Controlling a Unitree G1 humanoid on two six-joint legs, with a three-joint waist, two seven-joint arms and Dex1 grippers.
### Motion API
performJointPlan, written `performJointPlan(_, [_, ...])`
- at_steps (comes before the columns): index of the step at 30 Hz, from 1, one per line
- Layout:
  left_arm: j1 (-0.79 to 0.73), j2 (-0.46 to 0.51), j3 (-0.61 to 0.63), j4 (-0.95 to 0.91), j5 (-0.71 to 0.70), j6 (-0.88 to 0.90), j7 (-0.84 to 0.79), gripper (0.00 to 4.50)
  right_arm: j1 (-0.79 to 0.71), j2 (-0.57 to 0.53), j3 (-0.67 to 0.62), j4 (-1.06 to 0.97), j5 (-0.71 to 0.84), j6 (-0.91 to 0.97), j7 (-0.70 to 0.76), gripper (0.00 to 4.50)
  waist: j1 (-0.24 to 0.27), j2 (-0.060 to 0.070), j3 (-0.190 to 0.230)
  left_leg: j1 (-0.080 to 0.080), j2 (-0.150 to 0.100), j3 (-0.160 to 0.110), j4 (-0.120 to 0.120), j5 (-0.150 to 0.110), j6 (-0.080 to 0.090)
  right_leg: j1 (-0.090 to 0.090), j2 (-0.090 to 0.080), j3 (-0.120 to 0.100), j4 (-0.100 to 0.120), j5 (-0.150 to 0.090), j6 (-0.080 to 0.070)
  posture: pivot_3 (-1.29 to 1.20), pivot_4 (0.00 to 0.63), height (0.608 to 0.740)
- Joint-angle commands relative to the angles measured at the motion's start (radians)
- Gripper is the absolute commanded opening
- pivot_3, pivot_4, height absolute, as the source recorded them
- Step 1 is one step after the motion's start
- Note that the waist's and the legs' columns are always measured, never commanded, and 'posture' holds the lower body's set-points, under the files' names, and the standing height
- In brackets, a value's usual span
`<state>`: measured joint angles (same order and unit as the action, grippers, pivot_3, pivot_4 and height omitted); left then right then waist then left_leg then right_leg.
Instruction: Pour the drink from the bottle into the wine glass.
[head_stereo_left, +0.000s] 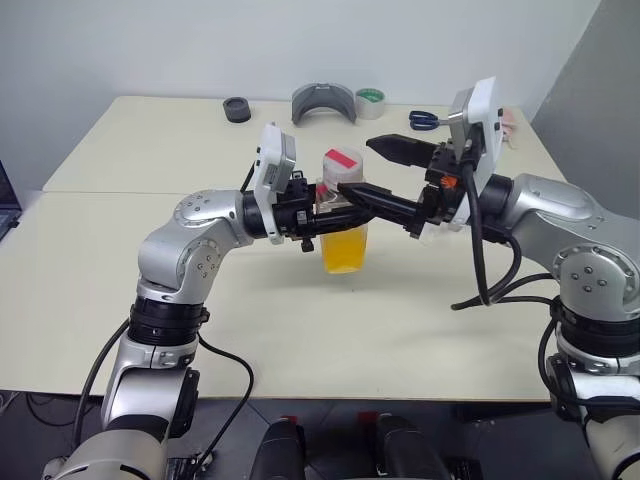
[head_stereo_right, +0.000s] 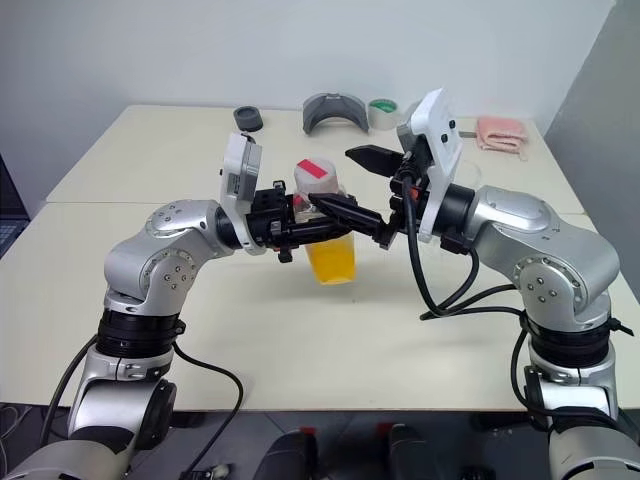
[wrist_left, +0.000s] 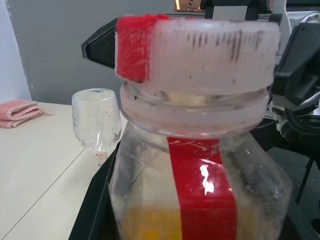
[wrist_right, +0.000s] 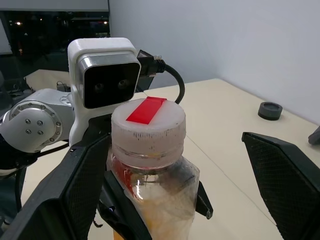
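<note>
Bottle (head_stereo_left: 342, 215), capped and half full of orange drink (head_stereo_left: 344, 248), upright.

The bottle (head_stereo_left: 343, 215) is held up over the middle of the table (head_stereo_left: 130, 259), with the drink (head_stereo_left: 344, 248) in its lower part. The left gripper (head_stereo_left: 322, 212) is on the bottle's left side, and the right gripper (head_stereo_left: 385, 172) is on its right, one finger by the cap (head_stereo_left: 342, 162). Far behind the bottle, at the table's back edge, lie a round lid (head_stereo_left: 237, 110), a curved holder (head_stereo_left: 323, 103), a tape roll (head_stereo_left: 371, 102) and scissors (head_stereo_left: 428, 120), and the wine glass (wrist_left: 97, 121) stands behind it to the right.
</note>
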<state>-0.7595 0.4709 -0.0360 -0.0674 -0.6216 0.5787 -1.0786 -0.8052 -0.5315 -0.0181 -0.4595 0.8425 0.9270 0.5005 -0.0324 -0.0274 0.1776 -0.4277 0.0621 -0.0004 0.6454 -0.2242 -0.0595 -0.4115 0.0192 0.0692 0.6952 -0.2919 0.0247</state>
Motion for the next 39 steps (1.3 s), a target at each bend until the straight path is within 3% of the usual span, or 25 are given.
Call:
performJointPlan(1, [-0.025,-0.003,0.009,-0.028,-0.008,-0.016,-0.004,1.82,-0.006,-0.018,-0.045,-0.030,0.007,-0.005,-0.008,4.45,0.000,0.000,0.000,0.000,0.000,0.000,0.000,0.000,0.000,0.000,0.000,0.000,0.000,0.000,0.000,0.00,0.150,0.740])
performJointPlan(39, [-0.029,-0.004,0.008,-0.023,-0.006,-0.018,-0.010,1.82,0.027,-0.044,-0.083,-0.063,0.064,0.018,-0.004,4.45,0.000,0.000,0.000,0.000,0.000,0.000,0.000,0.000,0.000,0.000,0.000,0.000,0.000,0.000,0.000,0.00,0.150,0.740])
